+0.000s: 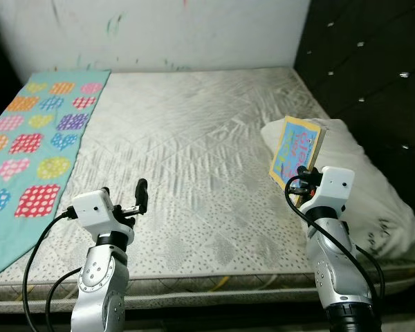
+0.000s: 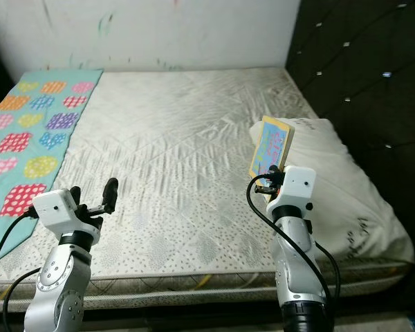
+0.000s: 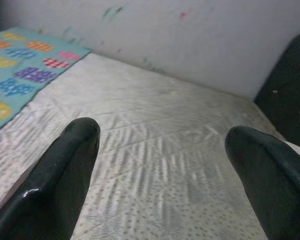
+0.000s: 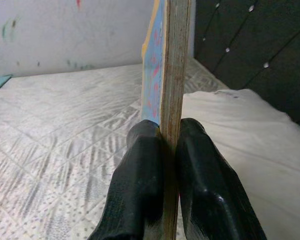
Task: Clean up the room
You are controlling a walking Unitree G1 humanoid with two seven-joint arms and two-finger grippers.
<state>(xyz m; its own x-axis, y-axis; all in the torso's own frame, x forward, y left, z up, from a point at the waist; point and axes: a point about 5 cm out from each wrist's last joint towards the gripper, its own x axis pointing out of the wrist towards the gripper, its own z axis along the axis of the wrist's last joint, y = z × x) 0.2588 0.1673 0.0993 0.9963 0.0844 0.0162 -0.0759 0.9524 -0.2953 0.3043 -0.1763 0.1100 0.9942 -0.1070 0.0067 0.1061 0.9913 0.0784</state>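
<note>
My right gripper [image 1: 301, 181] is shut on a thin colourful board book [image 1: 296, 151], holding it upright over the bed's right side, just in front of a white pillow [image 1: 353, 180]. In the right wrist view the book's edge [image 4: 172, 60] stands clamped between both black fingers [image 4: 140, 165]. My left gripper [image 1: 140, 197] hovers open above the mattress [image 1: 194, 138] near its front edge, with nothing between its fingers [image 3: 65, 175].
A teal blanket with colourful hearts [image 1: 34, 138] lies along the bed's left side. A black tufted headboard [image 1: 373, 62] stands on the right, a white marked wall [image 1: 159, 31] at the back. The bed's front edge [image 1: 194, 282] is close to me.
</note>
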